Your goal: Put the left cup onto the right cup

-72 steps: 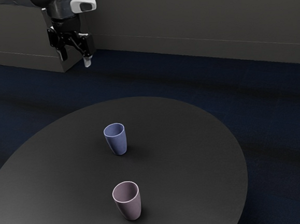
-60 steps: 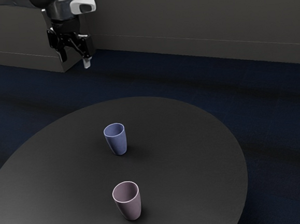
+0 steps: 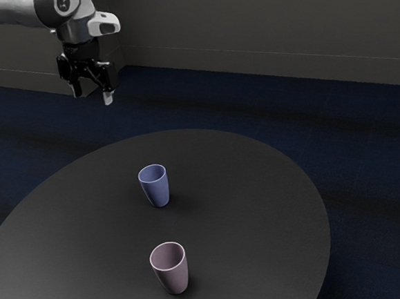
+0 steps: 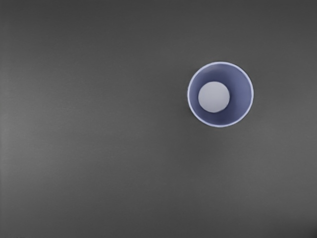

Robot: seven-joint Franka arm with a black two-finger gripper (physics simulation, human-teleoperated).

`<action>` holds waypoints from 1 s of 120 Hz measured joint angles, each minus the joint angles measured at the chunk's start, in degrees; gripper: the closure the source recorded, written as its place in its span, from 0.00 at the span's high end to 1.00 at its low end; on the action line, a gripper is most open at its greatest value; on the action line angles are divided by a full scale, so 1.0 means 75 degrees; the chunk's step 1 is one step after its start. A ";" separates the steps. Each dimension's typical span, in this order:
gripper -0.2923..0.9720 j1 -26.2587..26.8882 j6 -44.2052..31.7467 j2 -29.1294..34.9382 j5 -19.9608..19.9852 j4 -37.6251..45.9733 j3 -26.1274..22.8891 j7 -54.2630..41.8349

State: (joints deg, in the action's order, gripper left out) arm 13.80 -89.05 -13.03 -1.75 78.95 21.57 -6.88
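Nearest to the front edge of the round bench (image 3: 258,186) stands the mauve cup (image 3: 170,266), upright with its mouth open. Further in, about at the middle of the bench, stands the blue cup (image 3: 154,186), also upright. The two cups are well apart and nothing touches them.

Past the far edge, high above the dark blue floor (image 3: 265,103), hangs the arm (image 3: 71,14). Its jaws point downward, stand clearly apart and hold nothing.

The wrist view looks straight down into the blue cup (image 4: 220,94), where its pale bottom shows inside the thin rim. I therefore judge that this is the cup to lift, and that the mauve one is to receive it. The cup is not under the centre of the hand, so the hand probably must first move sideways and then descend.

The cup looks small, stiff and thin-walled, so it is likely light and easy to tip over. Its wall is smooth and gets narrower toward the base, so a hold low on the body may slide. It seems better to hold it close under the rim, on two opposite sides, with moderate pressure.
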 joint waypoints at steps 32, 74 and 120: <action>0.76 -0.0844 -0.1137 -0.0678 0.0360 0.0605 -0.0402 0.0050; 0.76 -0.1178 -0.2297 -0.1310 0.0951 0.1308 -0.0439 0.0319; 0.75 -0.0635 -0.2799 -0.0794 0.1147 0.2030 -0.0987 0.0707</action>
State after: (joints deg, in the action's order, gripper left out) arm 9.04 -110.04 -18.98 6.85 94.18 14.17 -1.58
